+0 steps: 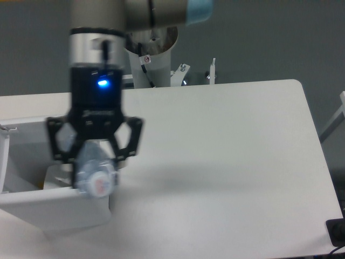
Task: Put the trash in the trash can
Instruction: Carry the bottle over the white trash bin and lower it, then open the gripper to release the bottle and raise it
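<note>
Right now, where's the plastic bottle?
The crushed plastic bottle is at the left of the camera view, clamped in the gripper and held in the air over the right-hand rim of the white trash can, cap end facing the camera.

The claw with the bottle hangs over the trash can's open right edge.
</note>
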